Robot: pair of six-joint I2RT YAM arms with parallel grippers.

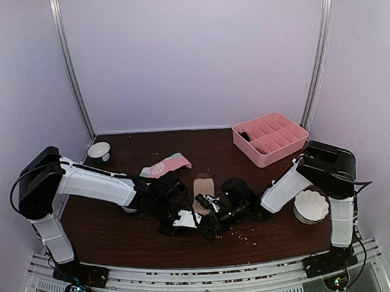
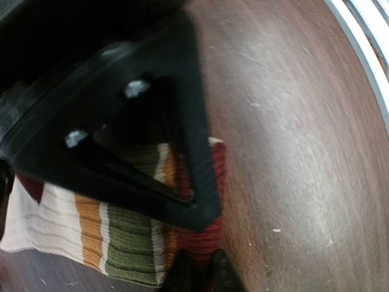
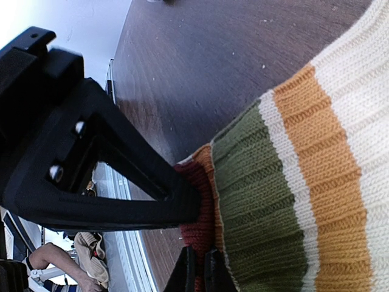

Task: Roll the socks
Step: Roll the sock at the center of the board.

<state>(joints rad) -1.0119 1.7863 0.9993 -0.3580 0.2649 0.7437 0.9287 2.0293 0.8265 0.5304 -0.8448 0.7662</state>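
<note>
The beige sock (image 1: 202, 184) lies mid-table, and its striped cuff (image 2: 121, 237) is cream, orange, green and maroon. The pink sock (image 1: 165, 165) with mint parts lies flat behind it to the left, untouched. Both grippers meet at the beige sock's near end. In the left wrist view my left gripper (image 2: 203, 240) pinches the maroon cuff edge (image 2: 209, 234) against the wood. My right gripper (image 3: 197, 237) is shut on the same maroon edge (image 3: 203, 228) from the other side. Seen from above, the left gripper (image 1: 185, 219) and right gripper (image 1: 212, 221) sit nearly touching and hide the cuff.
A pink divided tray (image 1: 270, 137) stands at the back right. A small white bowl (image 1: 99, 150) sits at the back left, and a fluted white bowl (image 1: 311, 205) sits by the right arm's base. Crumbs dot the dark wooden table (image 1: 134, 239).
</note>
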